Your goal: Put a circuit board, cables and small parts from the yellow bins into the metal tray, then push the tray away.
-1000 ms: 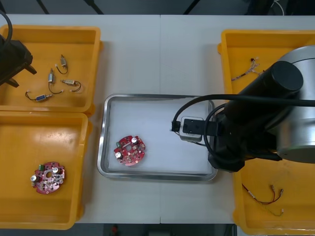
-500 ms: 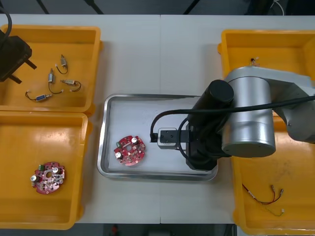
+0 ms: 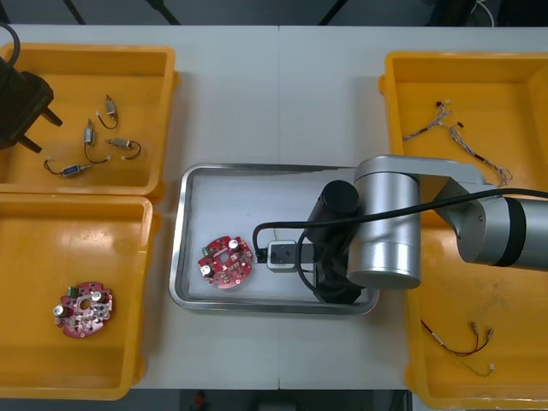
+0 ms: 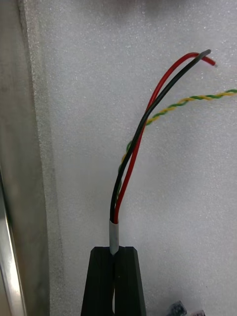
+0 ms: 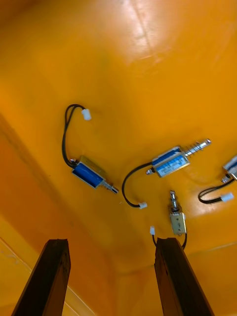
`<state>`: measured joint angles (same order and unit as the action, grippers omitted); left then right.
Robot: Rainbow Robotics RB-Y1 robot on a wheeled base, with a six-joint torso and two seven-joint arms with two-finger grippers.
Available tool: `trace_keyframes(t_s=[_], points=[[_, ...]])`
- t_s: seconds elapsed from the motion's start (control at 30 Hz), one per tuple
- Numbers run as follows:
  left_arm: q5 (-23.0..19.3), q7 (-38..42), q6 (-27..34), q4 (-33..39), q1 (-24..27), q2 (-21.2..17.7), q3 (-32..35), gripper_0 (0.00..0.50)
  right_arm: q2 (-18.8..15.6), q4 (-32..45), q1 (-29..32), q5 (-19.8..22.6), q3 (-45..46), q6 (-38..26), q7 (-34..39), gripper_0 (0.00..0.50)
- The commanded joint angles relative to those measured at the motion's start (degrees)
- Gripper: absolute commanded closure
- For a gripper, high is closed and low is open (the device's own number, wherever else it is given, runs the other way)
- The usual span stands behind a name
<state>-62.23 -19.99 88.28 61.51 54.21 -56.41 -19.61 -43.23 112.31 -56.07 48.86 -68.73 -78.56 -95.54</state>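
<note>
My right gripper (image 4: 115,249) is shut on the grey-sleeved end of a cable (image 4: 133,148) made of red, black and twisted yellow-green wires. The cable hangs over the white inside of the metal tray (image 4: 74,98). In the front view the right arm (image 3: 377,231) reaches across the tray (image 3: 257,184), its wrist just right of a round red circuit board (image 3: 225,262) that lies in the tray. My left gripper (image 5: 111,242) hangs open above the small metal parts (image 5: 173,160) in the far left yellow bin (image 3: 86,68), and it is seen at that bin's left edge (image 3: 21,111).
A second red circuit board (image 3: 83,310) lies in the near left bin (image 3: 34,248). Thin cables (image 3: 454,128) lie in the far right bin (image 3: 454,77), and red and yellow cables (image 3: 462,338) in the near right bin (image 3: 454,385).
The right arm has swung left over the tray, its wrist now close to the circuit board, uncovering the cables in the far right bin. The left gripper has moved down and sideways.
</note>
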Motion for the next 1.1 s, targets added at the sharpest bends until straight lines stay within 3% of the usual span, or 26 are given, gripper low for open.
trace_keyframes(t_s=[0.03, 0.1, 0.13, 0.17, 0.2, 0.27, 0.43, 0.77, 0.93, 1.1], points=[[-0.79, 11.2, -1.0, -3.59, 2.74, 1.3, 1.24, 0.0, 1.74, 0.36, -1.85, -1.05, -1.32, 0.43, 1.32, 0.5], [-1.14, 13.04, -2.32, -4.64, 2.74, 1.39, 0.27, 0.0, 1.66, 0.54, -1.94, -1.13, -1.32, 0.43, 1.32, 0.5], [-1.14, 13.92, -2.94, -4.91, 2.74, 1.39, -0.43, 0.0, 1.66, 0.63, -1.94, -1.31, -1.32, 0.43, 1.32, 0.476], [-1.05, 14.98, -3.82, -4.91, 2.74, 1.39, -1.48, 0.0, 1.74, 0.98, -1.85, -1.75, -1.32, 0.43, 1.32, 0.385], [-1.14, 15.5, -4.26, -4.91, 2.74, 1.39, -2.01, 0.0, 1.66, 1.16, -1.85, -1.92, -1.32, 0.43, 1.32, 0.334], [-0.96, 17.79, -6.28, -4.99, 2.66, 1.48, -4.21, 0.0, 1.39, 2.21, -1.85, -2.8, -1.32, 0.25, 1.06, 0.183], [0.18, 21.66, -9.35, -4.99, 2.66, 2.01, -7.02, 0.0, 0.51, 4.67, -1.85, -5.09, -1.32, -0.1, 1.23, 0.006], [1.94, 22.54, -12.69, -7.01, 2.66, 4.29, -9.74, 0.0, -2.47, 9.77, -1.85, -3.95, 1.93, -0.98, 1.85, 0.0], [2.47, 22.27, -12.69, -7.54, 2.66, 5.17, -9.83, 0.0, -4.67, 10.91, -1.85, 2.21, 7.65, -2.12, 2.46, 0.0], [2.73, 21.83, -13.22, -7.98, 2.66, 5.79, -11.41, 0.0, -6.25, 10.47, -1.85, 9.59, 16.96, -8.01, 3.52, 0.0]])
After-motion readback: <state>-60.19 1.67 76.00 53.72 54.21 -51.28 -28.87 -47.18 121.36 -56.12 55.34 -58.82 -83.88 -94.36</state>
